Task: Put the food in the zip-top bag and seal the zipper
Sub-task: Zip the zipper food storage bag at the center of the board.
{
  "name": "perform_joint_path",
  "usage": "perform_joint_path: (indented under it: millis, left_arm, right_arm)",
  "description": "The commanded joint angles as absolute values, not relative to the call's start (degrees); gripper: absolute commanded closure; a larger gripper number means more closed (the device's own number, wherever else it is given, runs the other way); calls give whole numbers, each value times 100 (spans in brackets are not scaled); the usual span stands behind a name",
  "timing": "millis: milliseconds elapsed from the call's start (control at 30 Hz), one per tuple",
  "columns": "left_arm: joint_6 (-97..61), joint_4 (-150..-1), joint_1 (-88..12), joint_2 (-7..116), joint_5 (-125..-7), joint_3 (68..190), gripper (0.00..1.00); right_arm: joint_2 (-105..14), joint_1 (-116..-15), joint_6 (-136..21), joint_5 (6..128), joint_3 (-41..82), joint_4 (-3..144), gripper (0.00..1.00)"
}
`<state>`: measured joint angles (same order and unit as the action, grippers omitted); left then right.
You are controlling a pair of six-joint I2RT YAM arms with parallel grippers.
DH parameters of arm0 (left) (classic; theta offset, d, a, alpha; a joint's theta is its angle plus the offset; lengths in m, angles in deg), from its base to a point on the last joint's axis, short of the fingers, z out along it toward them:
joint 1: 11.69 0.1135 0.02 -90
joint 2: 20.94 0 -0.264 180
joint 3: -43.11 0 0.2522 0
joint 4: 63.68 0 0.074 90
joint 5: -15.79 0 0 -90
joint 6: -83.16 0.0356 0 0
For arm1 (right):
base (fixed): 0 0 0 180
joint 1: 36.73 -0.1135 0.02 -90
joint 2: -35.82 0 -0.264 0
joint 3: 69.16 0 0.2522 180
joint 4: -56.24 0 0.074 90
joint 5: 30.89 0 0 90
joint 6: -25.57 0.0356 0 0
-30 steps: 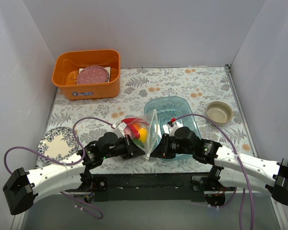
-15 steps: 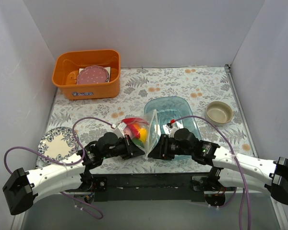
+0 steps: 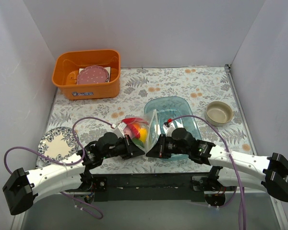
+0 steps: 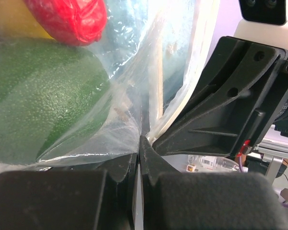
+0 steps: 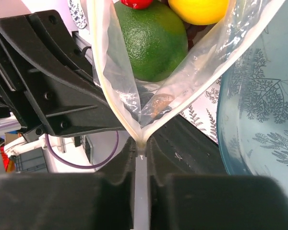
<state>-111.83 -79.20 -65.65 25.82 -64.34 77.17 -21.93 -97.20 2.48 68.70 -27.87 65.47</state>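
Observation:
The clear zip-top bag stands on edge beside the blue tray, holding the food: a green round fruit, a yellow lemon and a red piece. My left gripper is shut on the bag's near lower corner. My right gripper faces it from the right. In the right wrist view, its jaws pinch the near end of the zipper, where the two whitish strips meet in a V. The mouth above that point gapes apart.
A translucent blue tray lies right of the bag, under my right arm. An orange bin with a pink dotted plate stands at the back left. A patterned plate lies left and a beige bowl right.
My right gripper has edged left toward the bag's near corner and closed on the zipper end. The left gripper and the bag have stayed put.

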Motion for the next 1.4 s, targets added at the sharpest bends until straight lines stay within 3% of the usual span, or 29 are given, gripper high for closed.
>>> perform_joint_path:
  millis: [0,333,700,1367]
  left_arm:
    - [-11108,-7938,-6531,2520,-6516,7691,100]
    - [-11003,-7771,-6531,2625,-6183,7682,100]
    - [-10493,-7401,-6540,3109,-5540,7700,100]
    - [-9632,-7718,-6539,3417,-4942,7867,100]
  right_arm:
    - [-1964,-9737,228,6808,-2798,6149,97]
    - [-1243,-9729,816,5701,-3606,5305,99]
    - [-1418,-9729,957,5402,-3861,4452,99]
    - [-1410,-9737,861,4954,-3984,4293,99]
